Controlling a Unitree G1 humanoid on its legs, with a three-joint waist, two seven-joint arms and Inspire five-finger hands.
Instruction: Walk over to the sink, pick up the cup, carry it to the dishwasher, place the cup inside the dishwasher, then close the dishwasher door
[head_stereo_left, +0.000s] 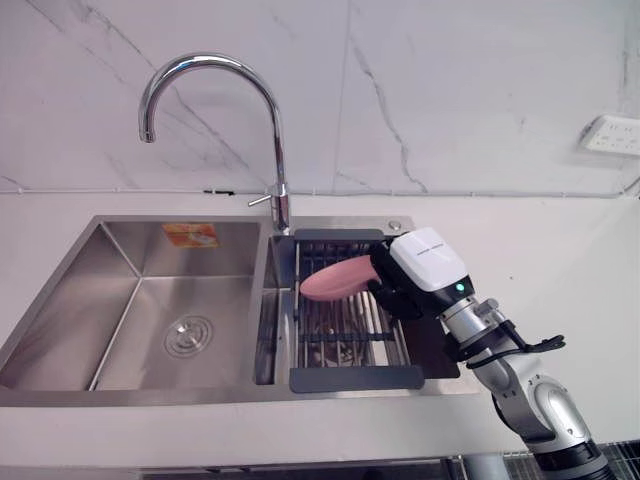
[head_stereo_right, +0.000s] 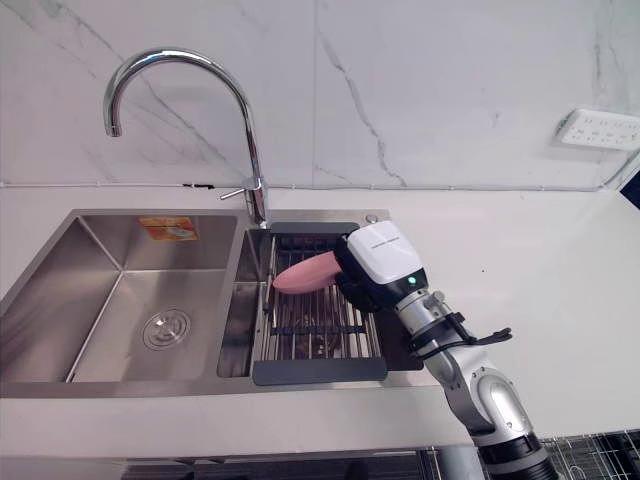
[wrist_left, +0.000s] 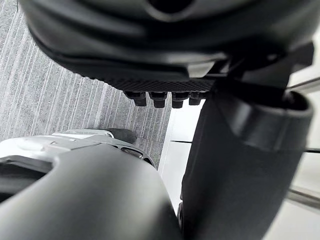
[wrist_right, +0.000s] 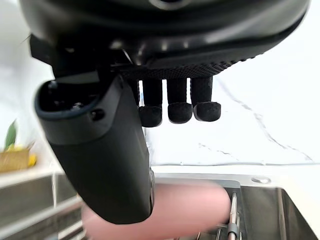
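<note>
A pink cup (head_stereo_left: 334, 281) lies on its side on the dark drying rack (head_stereo_left: 352, 378) set over the right part of the steel sink (head_stereo_left: 140, 300). My right hand (head_stereo_left: 408, 284) reaches in from the right and is at the cup's right end. In the right wrist view its fingers (wrist_right: 179, 111) are nearly straight above the cup (wrist_right: 190, 210), with a gap of wall showing between them, and the thumb (wrist_right: 102, 155) stands beside the cup. The hand is closed. My left hand (wrist_left: 165, 75) hangs low over grey floor, its fingers relaxed and holding nothing.
A tall chrome faucet (head_stereo_left: 272, 130) rises behind the sink, just left of the rack. The deep left basin (head_stereo_left: 185, 335) has a round drain. White countertop (head_stereo_left: 560, 260) runs to the right; a wall socket strip (head_stereo_left: 610, 134) sits on the marble backsplash.
</note>
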